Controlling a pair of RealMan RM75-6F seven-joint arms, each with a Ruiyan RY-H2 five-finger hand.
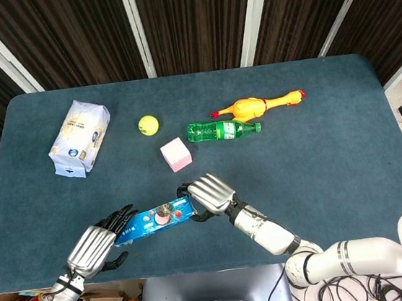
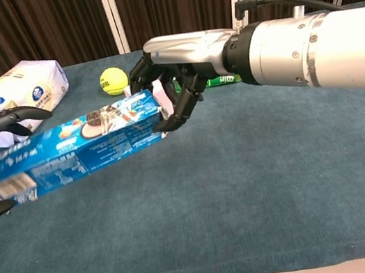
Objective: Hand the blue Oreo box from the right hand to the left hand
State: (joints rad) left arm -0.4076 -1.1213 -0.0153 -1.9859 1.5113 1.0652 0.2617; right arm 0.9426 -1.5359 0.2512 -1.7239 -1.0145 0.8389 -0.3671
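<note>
- The blue Oreo box (image 1: 154, 219) was gripped at its right end by the right hand (image 1: 207, 195), low in the frame.
- The left hand (image 1: 94, 248) was spread open around the box's left end, nothing yet clasped.

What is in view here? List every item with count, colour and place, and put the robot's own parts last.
Oreo box: one, blue, held above the table's near edge, between the two hands.
Paper-wrapped pack: one, white with blue marks, far left of the table.
Tennis ball: one, yellow, right of the pack.
Cube: one, pale pink, mid-table, near the ball.
Bottle: one, green, lying on its side right of the cube.
Rubber chicken: one, yellow and red, lying just behind the bottle.
Table: one, dark blue-green cloth top.
Right hand: one, silver and black, grips the box's right end.
Left hand: one, silver and black, fingers spread around the box's left end; whether they touch it is unclear.
</note>
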